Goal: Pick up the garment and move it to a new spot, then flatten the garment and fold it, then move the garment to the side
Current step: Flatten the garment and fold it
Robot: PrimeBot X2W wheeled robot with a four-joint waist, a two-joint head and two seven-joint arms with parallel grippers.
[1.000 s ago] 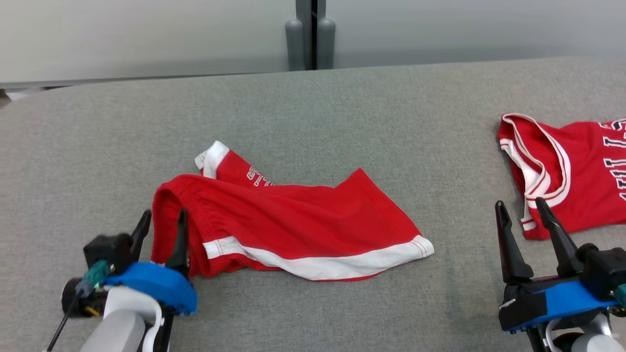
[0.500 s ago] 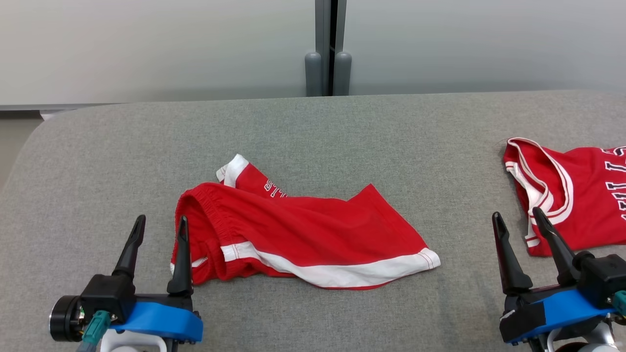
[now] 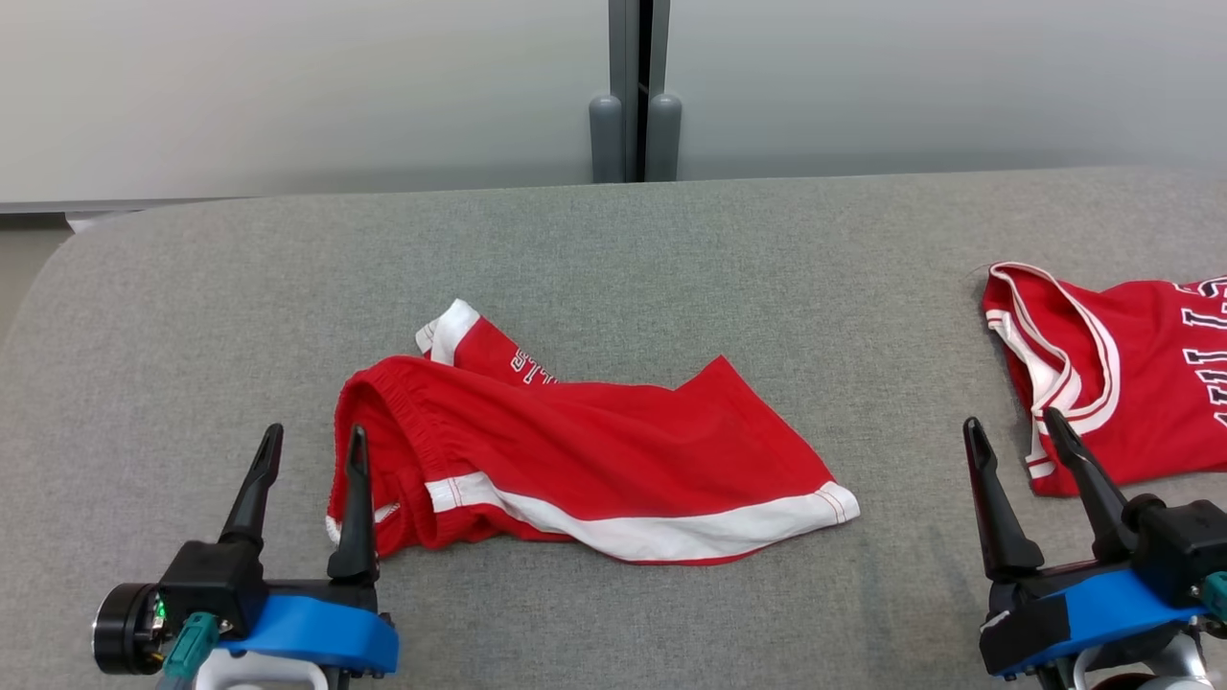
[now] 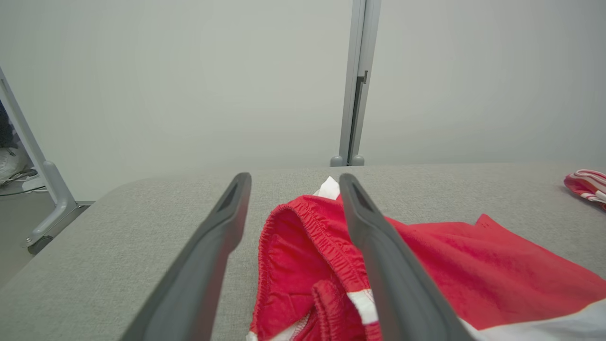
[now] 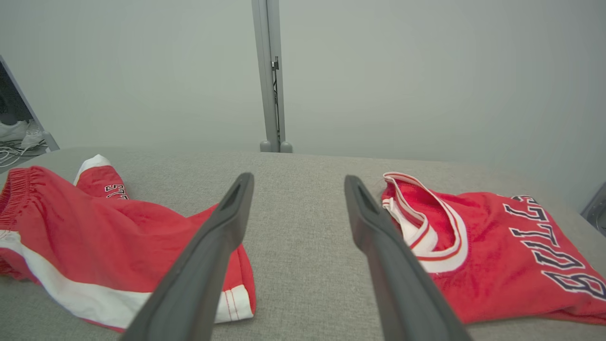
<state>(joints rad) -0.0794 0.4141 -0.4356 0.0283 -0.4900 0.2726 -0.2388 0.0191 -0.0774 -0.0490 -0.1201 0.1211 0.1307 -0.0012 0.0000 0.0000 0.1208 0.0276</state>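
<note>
The garment, a pair of red shorts (image 3: 594, 450) with a white hem band, lies folded over and rumpled on the grey table (image 3: 671, 259), elastic waistband to the left. My left gripper (image 3: 314, 433) is open at the waistband end, its right finger in front of the waistband edge and nothing clamped. In the left wrist view the shorts (image 4: 293, 255) lie ahead between and under the open left gripper (image 4: 294, 179). My right gripper (image 3: 1013, 420) is open and empty between the shorts and a red jersey. From the right wrist the right gripper (image 5: 299, 179) frames bare table, with the shorts (image 5: 94, 222) to its left.
A red jersey (image 3: 1141, 383) with white trim and dark lettering lies at the table's right side, also seen as the jersey (image 5: 497, 246) and the jersey edge (image 4: 587, 182). A grey partition with a vertical post (image 3: 633, 96) stands behind the table. The table's rounded left corner (image 3: 57, 259) is at the far side.
The camera has shifted. My left gripper has drawn back from the waistband and straightened, fingers now pointing away. The shorts lie as before, and the right gripper has barely moved.
</note>
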